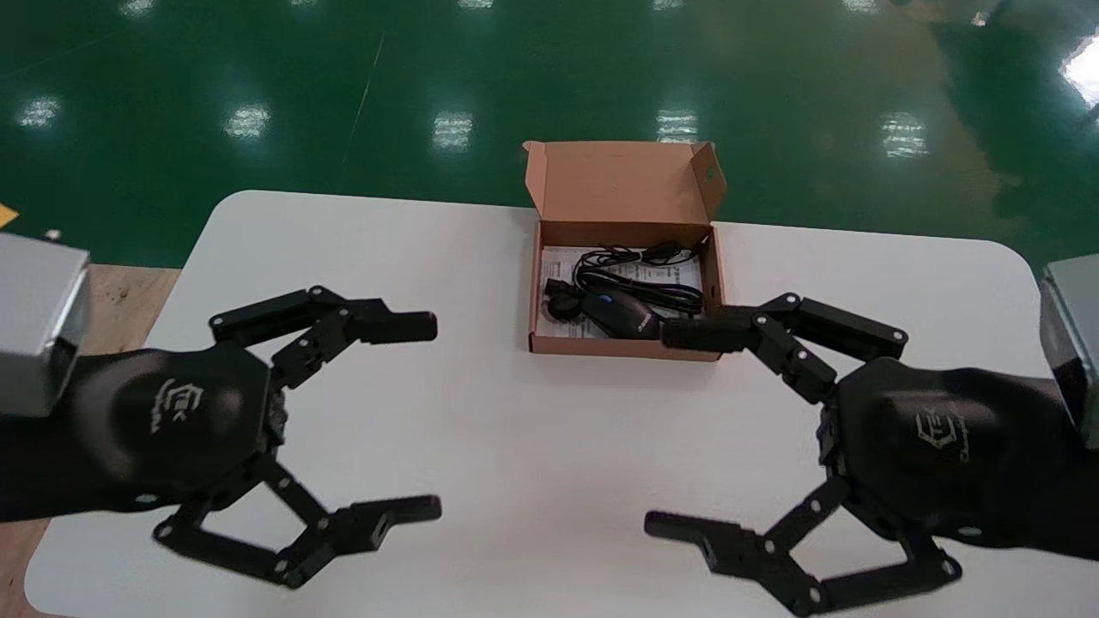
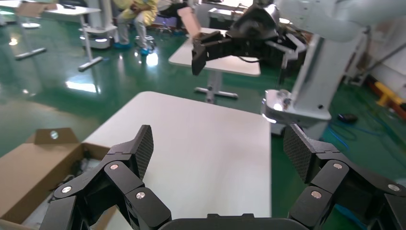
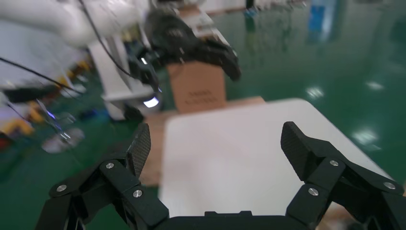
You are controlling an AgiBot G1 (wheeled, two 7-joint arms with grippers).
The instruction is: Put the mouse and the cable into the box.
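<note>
An open brown cardboard box (image 1: 625,347) stands at the far middle of the white table (image 1: 515,446), its lid upright. Inside lie a black mouse (image 1: 620,313) and a coiled black cable (image 1: 640,276) on a printed sheet. My left gripper (image 1: 419,418) hovers open over the near left of the table, nothing between its fingers. My right gripper (image 1: 674,429) hovers open at the near right, its far finger in front of the box's front right corner. In the left wrist view the box (image 2: 28,172) edge shows beside my left gripper (image 2: 220,148). The right wrist view shows my right gripper (image 3: 215,143) over bare table.
The table has rounded corners and a green floor beyond its far edge. A wooden surface (image 1: 112,292) lies past the table's left edge. Grey arm housings (image 1: 39,318) sit at both sides of the head view.
</note>
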